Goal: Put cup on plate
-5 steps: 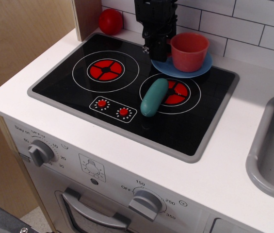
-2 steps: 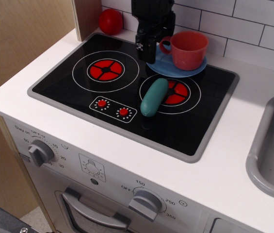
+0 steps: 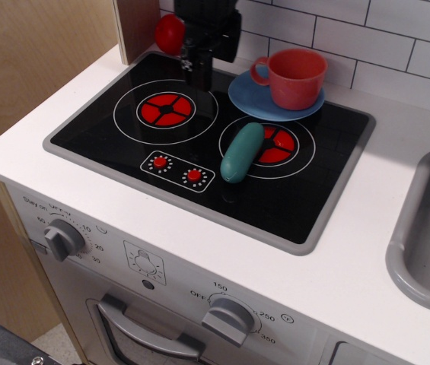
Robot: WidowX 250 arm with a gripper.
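The orange-red cup stands upright on the light blue plate at the back of the stove top, its loop handle pointing left. My black gripper hangs over the back edge of the left burner, to the left of the plate and apart from the cup. It holds nothing, and its fingers point down and look slightly apart.
A teal oblong toy lies on the right burner in front of the plate. A red ball sits at the back left by a wooden panel. A grey sink is at the right. The tiled wall is behind.
My gripper has moved left and away from the cup's handle, from beside the plate to above the left burner. The cup stays on the plate.
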